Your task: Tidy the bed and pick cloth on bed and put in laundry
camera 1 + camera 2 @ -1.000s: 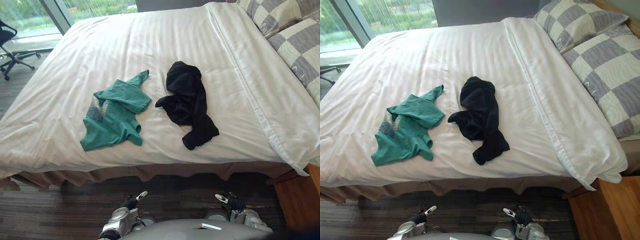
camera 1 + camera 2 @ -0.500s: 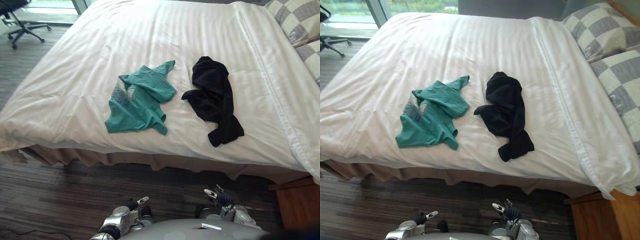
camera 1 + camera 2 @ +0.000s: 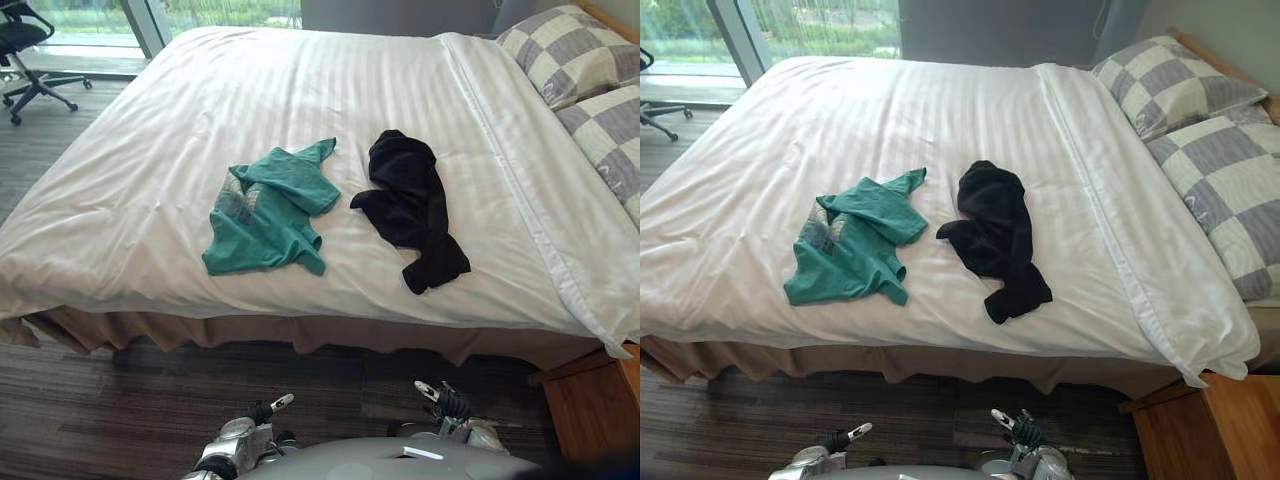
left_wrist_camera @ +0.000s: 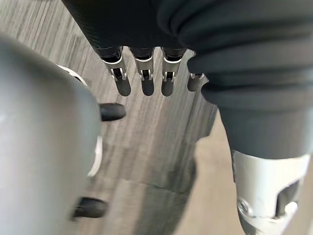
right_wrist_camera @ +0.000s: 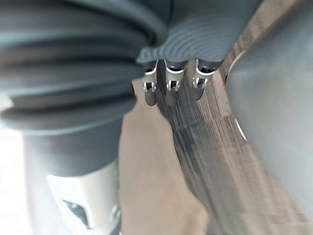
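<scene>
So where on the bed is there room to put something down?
The white striped duvet is bare across its far half and between the crumpled black garment and the grey checked pillows. It's crowded near the front, where the green T-shirt lies close beside the black one.

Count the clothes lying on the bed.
2: a green shirt near the front edge of the bed, and a black garment just right of it. None seems hidden.

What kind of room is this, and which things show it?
Probably a bedroom: a wide white bed, checked pillows at its head, a green cloth and a black cloth lying on it.
</scene>
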Available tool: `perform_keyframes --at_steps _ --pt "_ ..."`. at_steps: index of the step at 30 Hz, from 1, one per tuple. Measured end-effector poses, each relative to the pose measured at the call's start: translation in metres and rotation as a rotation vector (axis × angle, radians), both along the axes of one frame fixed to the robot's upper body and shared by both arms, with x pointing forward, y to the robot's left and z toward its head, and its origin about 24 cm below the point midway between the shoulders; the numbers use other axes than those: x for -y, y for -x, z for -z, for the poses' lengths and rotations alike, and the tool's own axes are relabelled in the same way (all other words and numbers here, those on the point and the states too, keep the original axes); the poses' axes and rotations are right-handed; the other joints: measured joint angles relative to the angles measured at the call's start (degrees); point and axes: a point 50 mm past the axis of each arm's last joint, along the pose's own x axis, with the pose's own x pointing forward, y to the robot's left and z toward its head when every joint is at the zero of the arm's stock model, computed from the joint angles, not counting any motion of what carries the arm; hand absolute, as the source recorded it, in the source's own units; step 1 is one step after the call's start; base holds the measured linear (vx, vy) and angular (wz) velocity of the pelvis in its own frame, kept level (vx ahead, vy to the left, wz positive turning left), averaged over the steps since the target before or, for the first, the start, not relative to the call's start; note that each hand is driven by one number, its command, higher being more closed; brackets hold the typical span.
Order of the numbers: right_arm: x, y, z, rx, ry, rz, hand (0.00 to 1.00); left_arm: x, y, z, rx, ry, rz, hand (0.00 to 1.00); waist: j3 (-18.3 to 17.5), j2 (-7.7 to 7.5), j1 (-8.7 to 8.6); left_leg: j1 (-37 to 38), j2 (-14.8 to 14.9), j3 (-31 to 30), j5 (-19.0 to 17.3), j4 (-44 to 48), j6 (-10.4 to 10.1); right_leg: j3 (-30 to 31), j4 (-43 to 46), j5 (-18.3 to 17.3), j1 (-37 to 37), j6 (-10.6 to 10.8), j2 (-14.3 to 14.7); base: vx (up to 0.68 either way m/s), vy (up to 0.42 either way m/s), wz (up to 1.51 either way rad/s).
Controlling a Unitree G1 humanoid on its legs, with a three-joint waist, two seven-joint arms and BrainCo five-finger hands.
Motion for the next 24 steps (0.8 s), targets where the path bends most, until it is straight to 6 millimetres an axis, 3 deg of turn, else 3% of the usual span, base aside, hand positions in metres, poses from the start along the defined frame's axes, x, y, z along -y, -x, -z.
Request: perform_keyframes --at_steps 3,6,9,11,12,14,15,16,19,20,21,24 --pt "0.016 0.013 0.001 -0.041 0.037 0.17 0.0 -0.01 -0.001 -0.003 0.049 -0.018 -0.247 0.0 0.0 0.29 -0.31 0.0 0.6 2.7 -0.5 0.0 -0.5 2.7 -0.9 1.8 -1.0 -0.2 0.8 -0.01 0.017 -0.48" --pt "0.046 0.032 -0.003 -0.047 0.095 0.391 0.0 -0.032 -0.017 -0.015 0.185 -0.032 -0.477 0.0 -0.2 0.48 -0.52 0.2 1.6 4.7 -0.8 0.1 -1.1 4.0 -3.6 3.7 -0.3 -0.4 2.0 0.08 -0.019 -0.32" --pt "0.097 0.042 -0.02 0.009 0.23 0.544 0.0 -0.058 -0.038 -0.035 0.364 -0.061 -0.634 0.0 -0.4 1.11 -1.03 0.9 2.4 5.7 -1.1 0.3 -1.8 4.6 -4.3 4.1 -0.1 -0.7 3.0 0.09 -0.024 -0.21" --pt "0.147 0.04 -0.046 0.099 0.371 0.596 0.0 -0.091 -0.059 -0.063 0.54 -0.131 -0.739 0.0 -0.4 1.57 -1.42 1.0 3.0 5.8 -1.2 0.4 -2.0 4.3 -4.6 4.0 0.0 -0.8 3.2 0.08 -0.024 -0.02" --pt "0.16 0.038 -0.055 0.128 0.407 0.606 0.0 -0.1 -0.064 -0.071 0.583 -0.155 -0.752 0.0 -0.4 1.67 -1.55 1.0 3.0 5.7 -1.2 0.4 -2.0 4.2 -4.7 4.0 0.1 -0.8 3.3 0.07 -0.02 0.06" --pt "0.205 0.022 -0.093 0.257 0.549 0.596 0.0 -0.136 -0.079 -0.108 0.75 -0.248 -0.804 0.0 -0.4 2.15 -2.18 1.0 3.1 5.6 -1.2 0.4 -2.0 3.9 -5.2 4.0 0.5 -0.8 3.4 0.04 -0.017 0.05" --pt "0.209 0.02 -0.097 0.271 0.565 0.59 0.0 -0.139 -0.081 -0.112 0.767 -0.256 -0.806 0.0 -0.4 2.21 -2.18 1.0 3.1 5.6 -1.2 0.4 -2.0 3.9 -5.2 4.0 0.5 -0.8 3.4 0.0 0.0 0.0" --pt "0.227 0.006 -0.125 0.362 0.663 0.525 0.0 -0.154 -0.095 -0.139 0.875 -0.311 -0.781 0.0 -0.5 2.52 -2.11 0.9 3.0 5.5 -1.2 0.4 -2.0 3.8 -5.3 4.0 0.5 -0.8 3.5 0.0 0.0 0.0" --pt "0.243 -0.03 -0.174 0.517 0.826 0.368 0.0 -0.174 -0.114 -0.187 1.019 -0.44 -0.688 0.0 -1.0 2.88 -2.14 0.8 2.9 5.4 -1.2 0.4 -2.0 3.8 -5.5 4.0 0.5 -0.8 3.5 0.0 -0.005 0.01" --pt "0.244 -0.037 -0.182 0.537 0.849 0.333 0.0 -0.178 -0.117 -0.195 1.038 -0.459 -0.672 0.0 -1.1 2.92 -2.16 0.8 2.9 5.4 -1.2 0.4 -2.0 3.8 -5.5 4.0 0.5 -0.8 3.5 0.0 0.0 0.0" --pt "0.245 -0.055 -0.198 0.564 0.909 0.218 0.0 -0.186 -0.124 -0.215 1.082 -0.504 -0.627 0.0 -1.3 2.81 -2.08 0.7 2.8 5.3 -1.2 0.8 -2.0 3.8 -5.5 4.0 0.6 -0.8 3.4 0.0 0.0 0.0" --pt "0.238 -0.089 -0.22 0.601 0.987 0.009 0.0 -0.195 -0.134 -0.248 1.198 -0.525 -0.557 0.0 -1.8 2.5 -1.97 0.4 2.7 5.1 -1.1 1.5 -1.9 3.8 -5.7 4.0 0.7 -0.9 3.2 -0.01 -0.004 0.01"
